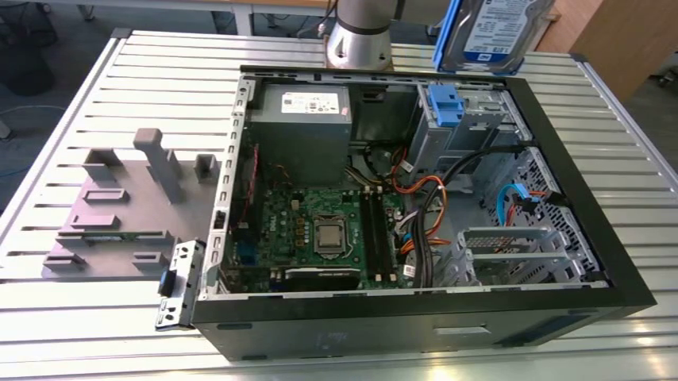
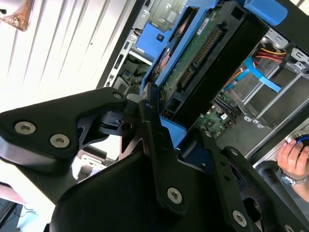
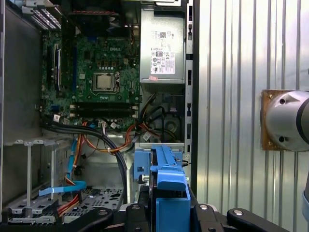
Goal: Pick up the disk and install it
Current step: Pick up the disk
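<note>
Legible: "DELL" on the green motherboard; the white sticker (image 3: 162,57) on the power supply (image 3: 161,19) (well beyond the fingers (image 2: 157,140)) and the label (image 1: 498,24) on the disk (image 1: 494,48) between them carry print too small.

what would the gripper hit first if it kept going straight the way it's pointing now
Most likely the grey metal drive cage with its blue plastic latch: the gripper, shut on the silver hard drive in a blue carrier, points toward it. Depth is unclear.

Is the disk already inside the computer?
No, in the exterior view the disk is up in the air, outside the computer case.
</note>
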Motion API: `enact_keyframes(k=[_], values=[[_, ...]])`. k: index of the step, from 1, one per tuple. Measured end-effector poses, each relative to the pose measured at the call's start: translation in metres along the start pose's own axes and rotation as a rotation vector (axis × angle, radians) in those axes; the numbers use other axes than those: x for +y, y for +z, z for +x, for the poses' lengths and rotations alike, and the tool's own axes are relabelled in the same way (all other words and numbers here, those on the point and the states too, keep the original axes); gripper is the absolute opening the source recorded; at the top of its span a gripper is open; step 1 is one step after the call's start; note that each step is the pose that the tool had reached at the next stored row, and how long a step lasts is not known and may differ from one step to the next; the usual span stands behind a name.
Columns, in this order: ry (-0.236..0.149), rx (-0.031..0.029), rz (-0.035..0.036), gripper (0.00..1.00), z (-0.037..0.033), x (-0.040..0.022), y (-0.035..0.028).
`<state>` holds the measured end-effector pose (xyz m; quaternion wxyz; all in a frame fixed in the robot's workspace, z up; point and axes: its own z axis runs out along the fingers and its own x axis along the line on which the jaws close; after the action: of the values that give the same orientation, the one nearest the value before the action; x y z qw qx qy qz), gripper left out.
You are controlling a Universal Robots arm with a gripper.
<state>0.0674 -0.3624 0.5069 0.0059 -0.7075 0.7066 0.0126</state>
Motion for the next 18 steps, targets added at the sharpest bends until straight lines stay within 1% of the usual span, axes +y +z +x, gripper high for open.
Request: enact_keyframes(k=[18], values=[[0.0,0.0001,0.0,0.37,0.0,-0.0085,-0.0001]])
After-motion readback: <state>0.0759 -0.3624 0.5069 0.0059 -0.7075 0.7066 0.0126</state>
